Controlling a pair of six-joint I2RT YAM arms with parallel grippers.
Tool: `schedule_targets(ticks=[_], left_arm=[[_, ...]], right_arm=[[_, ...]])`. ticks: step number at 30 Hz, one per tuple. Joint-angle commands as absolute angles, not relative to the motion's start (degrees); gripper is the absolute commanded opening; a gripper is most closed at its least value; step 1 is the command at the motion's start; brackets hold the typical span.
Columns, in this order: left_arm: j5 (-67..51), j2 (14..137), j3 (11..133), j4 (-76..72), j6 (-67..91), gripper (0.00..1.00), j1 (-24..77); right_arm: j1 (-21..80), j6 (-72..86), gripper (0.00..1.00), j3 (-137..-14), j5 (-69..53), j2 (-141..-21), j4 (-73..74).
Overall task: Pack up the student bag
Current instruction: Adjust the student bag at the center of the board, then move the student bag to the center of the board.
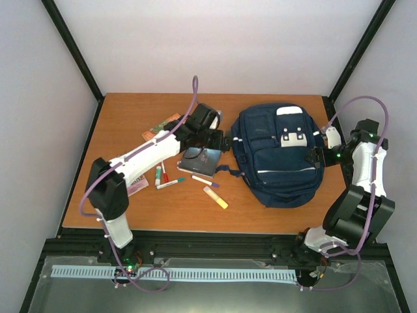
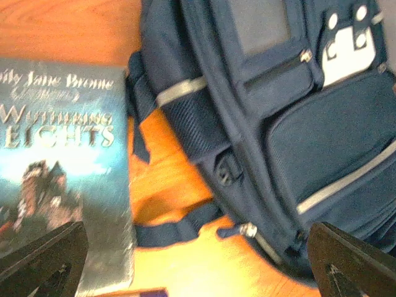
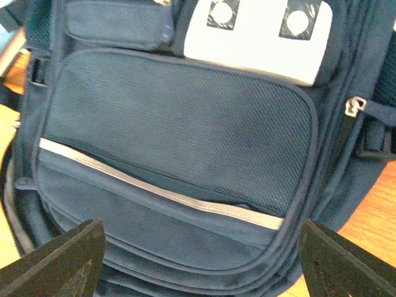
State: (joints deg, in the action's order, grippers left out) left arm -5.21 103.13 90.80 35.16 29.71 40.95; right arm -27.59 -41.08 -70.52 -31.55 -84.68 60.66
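— Where's the bag sitting?
— The student bag (image 1: 280,156) lies flat on the right half of the table (image 1: 130,111), front pockets up, with its white patch toward the far edge
— And the left claw?
— The left gripper (image 1: 221,140) hangs just beside the bag's left side, over the gap between it and a book (image 2: 62,154). Its fingers (image 2: 49,260) are spread wide, with nothing between them
— What book?
— Blue cover, "Wuthering Heights" on it. It lies just left of the bag, and a dark strap (image 2: 179,229) of the bag reaches toward it
— The right one?
— The right gripper (image 1: 320,155) is at the bag's right edge, spread wide too, clasping nothing. From its own camera, the front pocket with the grey stripe (image 3: 161,192) fills the view between its fingers
— Anything else lying about?
— A few pens (image 1: 166,176) and a yellow stick (image 1: 216,197) on the wood in front of the book. There are also some papers (image 1: 159,127) partly under the left arm; I can't tell what they are
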Motion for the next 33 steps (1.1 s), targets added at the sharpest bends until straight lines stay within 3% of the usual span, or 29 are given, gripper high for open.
schedule_targets(ticks=[1, 4, 5, 6, 12, 16, 20, 23, 26, 28, 33], left_arm=[[-1.7, 96.8, 85.7, 39.7, 24.0, 1.0, 42.4], [4.9, 92.4, 80.8, 40.8, 20.6, 1.0, 43.3], [6.9, 90.2, 78.3, 39.5, 20.2, 1.0, 43.5], [8.2, 87.8, 75.6, 38.2, 19.9, 1.0, 43.5], [16.3, 79.0, 71.2, 38.3, 20.4, 1.0, 43.3], [31.3, 76.4, 71.9, 42.4, 26.8, 1.0, 42.6], [38.2, 79.6, 75.2, 48.3, 28.4, 1.0, 39.4], [34.3, 78.5, 72.9, 43.3, 25.5, 1.0, 36.5], [26.4, 75.5, 69.0, 36.6, 21.0, 1.0, 34.4], [25.5, 74.9, 67.8, 35.2, 21.5, 1.0, 33.7], [20.7, 77.8, 67.6, 34.3, 23.2, 1.0, 31.0]], right_arm=[[-25.2, -41.9, 0.87, -70.3, -36.9, -81.1, 61.9], [-21.0, -39.6, 0.89, -69.4, -39.1, -79.9, 60.2], [-19.0, -38.1, 0.99, -68.9, -39.2, -79.6, 58.9], [-16.7, -36.8, 1.0, -68.3, -39.1, -79.3, 57.5], [0.4, -29.3, 1.0, -71.7, -32.6, -81.2, 52.6], [6.1, -29.5, 1.0, -76.4, -32.7, -82.6, 51.6], [7.7, -31.6, 1.0, -79.1, -39.3, -83.4, 49.8], [10.7, -31.7, 1.0, -80.6, -36.3, -84.6, 47.8], [18.2, -29.8, 1.0, -80.7, -14.6, -85.7, 42.6], [20.5, -32.9, 1.0, -81.1, -8.4, -87.7, 41.7], [20.1, -29.6, 1.0, -83.2, -14.1, -93.4, 39.6]])
